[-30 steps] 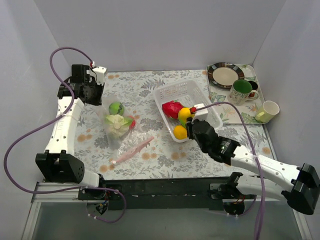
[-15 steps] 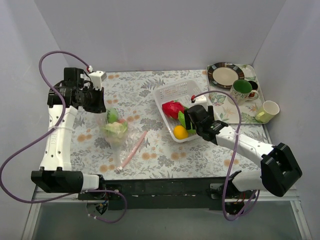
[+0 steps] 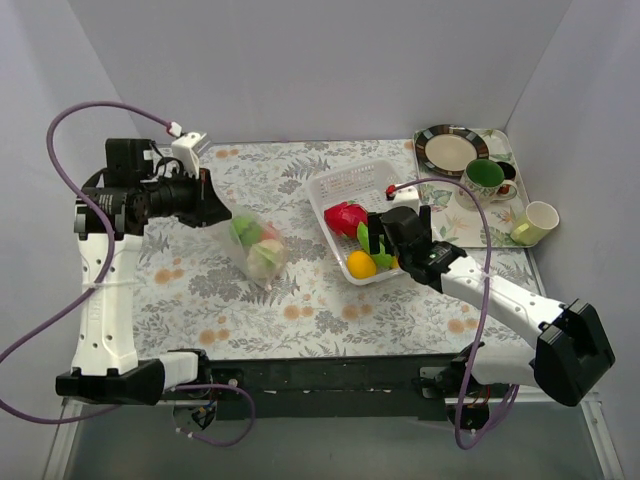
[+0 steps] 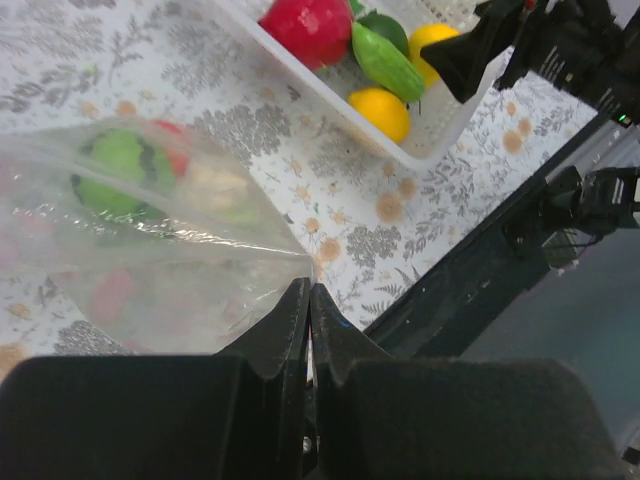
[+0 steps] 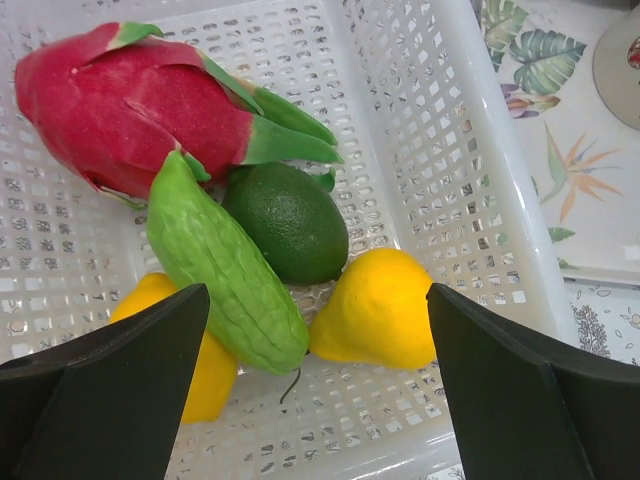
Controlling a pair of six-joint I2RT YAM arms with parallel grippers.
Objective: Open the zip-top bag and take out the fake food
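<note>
The clear zip-top bag (image 3: 256, 250) hangs tilted above the floral table, and my left gripper (image 3: 214, 211) is shut on its top edge. Green, red and whitish fake food (image 3: 262, 247) sags in its lower end. The left wrist view shows my left gripper (image 4: 308, 291) pinching the bag (image 4: 150, 260), with a green piece (image 4: 112, 180) inside. My right gripper (image 3: 380, 240) stands open over the white basket (image 3: 340, 187) and holds nothing. In the right wrist view my right gripper (image 5: 315, 300) is above a yellow fruit (image 5: 385, 310), a green gourd (image 5: 220, 275), a lime (image 5: 290, 220) and a red dragon fruit (image 5: 120, 100).
A patterned tray (image 3: 443, 232) at the back right carries a plate (image 3: 450, 150), a green mug (image 3: 483, 181) and a pale yellow cup (image 3: 535, 221). Grey walls close in the left, back and right sides. The basket wall (image 5: 450, 150) rises just right of my right gripper.
My left arm has lifted the bag off the table and swung it right. My right gripper has opened over the basket, leaving the yellow fruit there.
</note>
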